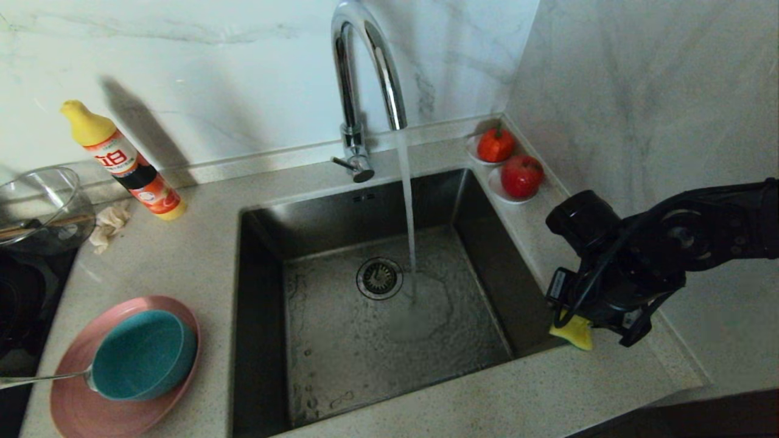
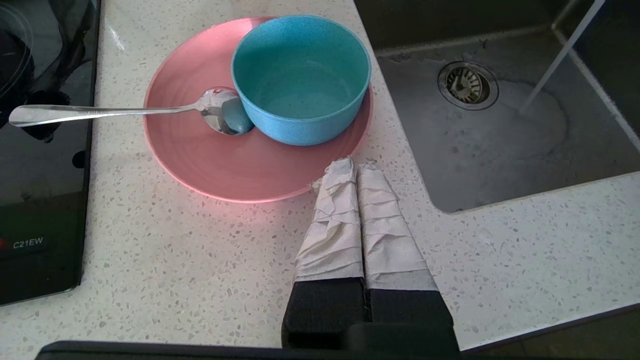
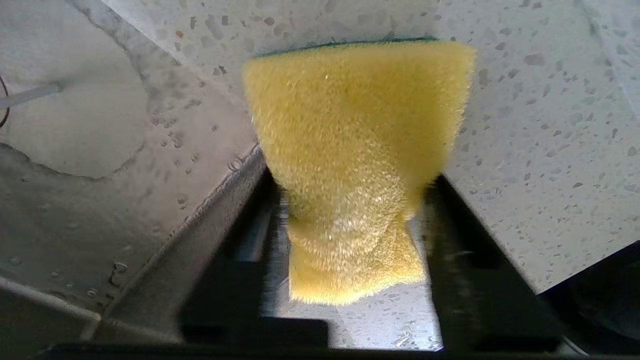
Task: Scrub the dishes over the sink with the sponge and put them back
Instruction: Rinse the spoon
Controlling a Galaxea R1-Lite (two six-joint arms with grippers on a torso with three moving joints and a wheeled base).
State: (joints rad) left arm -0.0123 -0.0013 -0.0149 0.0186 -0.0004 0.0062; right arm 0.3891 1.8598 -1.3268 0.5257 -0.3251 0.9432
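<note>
Nearest the robot, at the front left of the bench point(image 1: 201, 255), the pink plate point(image 1: 73, 401) carried the teal bowl point(image 1: 143, 354), with the spoon point(image 1: 42, 378) lying on the plate, its bowl against the teal bowl's side and its handle reaching out over the plate's rim toward the dark hob point(image 1: 18, 316). The left gripper point(image 2: 356, 165) hung just beside the plate's near rim, its taped fingers point(image 2: 332, 215) pressed together and holding nothing. On the right rim of the sink point(image 1: 261, 316), the right gripper point(image 3: 350, 240) had its jaws pinched in on the sponge point(image 3: 357, 150), yellow foam up and the green pad underneath against the bench, the foam visibly squeezed to a waist between them. That softness suggests the sponge would be light and forgiving, best gripped across its short width near one end so that the free end can scrub. The plate and bowl look rigid and would probably be slick once wet, so a rim hold seems wisest; the thin spoon offers its overhanging handle. Farther off, water ran from the tap point(image 1: 365, 79) into the sink by the drain point(image 1: 379, 278), and beyond stood a detergent bottle point(image 1: 122, 161), a glass bowl point(image 1: 39, 204) and two red fruits point(image 1: 510, 163) on saucers.
</note>
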